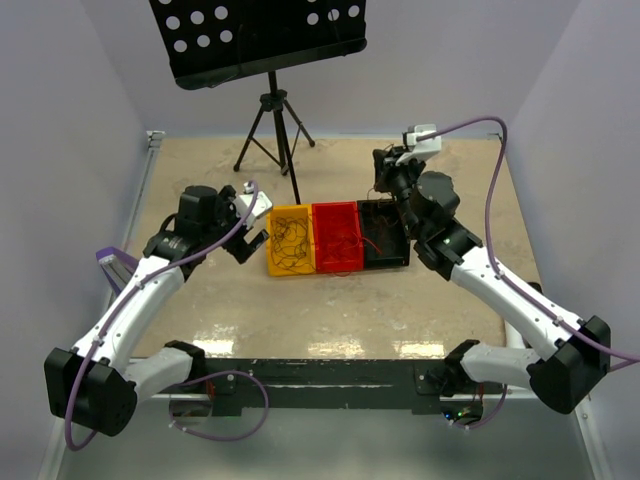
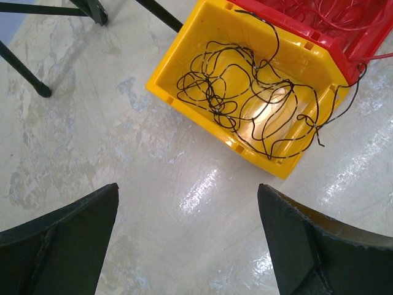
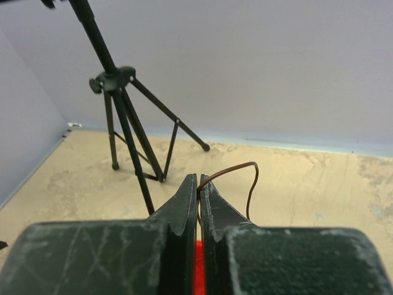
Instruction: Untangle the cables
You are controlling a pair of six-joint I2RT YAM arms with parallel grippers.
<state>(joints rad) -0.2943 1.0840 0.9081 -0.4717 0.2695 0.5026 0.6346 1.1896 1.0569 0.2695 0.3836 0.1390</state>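
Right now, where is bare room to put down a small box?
Free: the table strip between the bins and the near edge, and the corner between the tripod and the left wall. Crowded: the yellow bin, red bin and black bin, the open left hand beside the yellow one, the right hand shut on a cable near the black one.

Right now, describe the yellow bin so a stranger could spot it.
Find the black music stand at the back of the table; three small bins sit in a row in front of its tripod. The yellow bin is the left one, touching the red bin, and it holds a loose tangle of black wire.
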